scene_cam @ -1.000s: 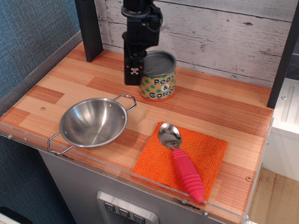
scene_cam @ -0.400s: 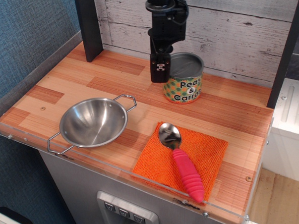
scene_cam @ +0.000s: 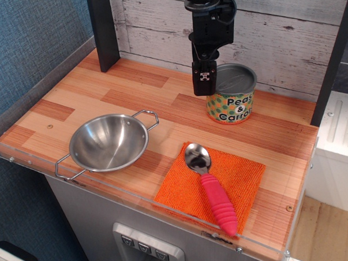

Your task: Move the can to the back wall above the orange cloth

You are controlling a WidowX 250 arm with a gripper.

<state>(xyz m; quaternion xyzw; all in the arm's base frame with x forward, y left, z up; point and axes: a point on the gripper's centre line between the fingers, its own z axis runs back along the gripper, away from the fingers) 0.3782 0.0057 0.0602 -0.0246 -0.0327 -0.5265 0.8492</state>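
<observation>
The can [scene_cam: 232,105], a short tin with a grey metal top and a green "Peas & Carrots" label, stands upright on the wooden counter close to the back wall [scene_cam: 279,30] of whitewashed planks. My black gripper [scene_cam: 217,78] comes down from above and is pushing against the can's left side. One finger [scene_cam: 204,78] shows outside the can's left side; the other is hidden. The orange cloth [scene_cam: 239,175] lies at the front of the counter, in front of the can, with a spoon on it.
A pink-handled spoon [scene_cam: 216,199] lies on the cloth. A steel bowl [scene_cam: 108,142] with two handles sits front left. A black post [scene_cam: 103,29] stands at the back left and a dark post [scene_cam: 331,60] at the right. A clear rim edges the counter [scene_cam: 80,94].
My gripper has moved right along the back wall pushing the can beside it, from the middle of the counter to a spot behind the orange cloth.
</observation>
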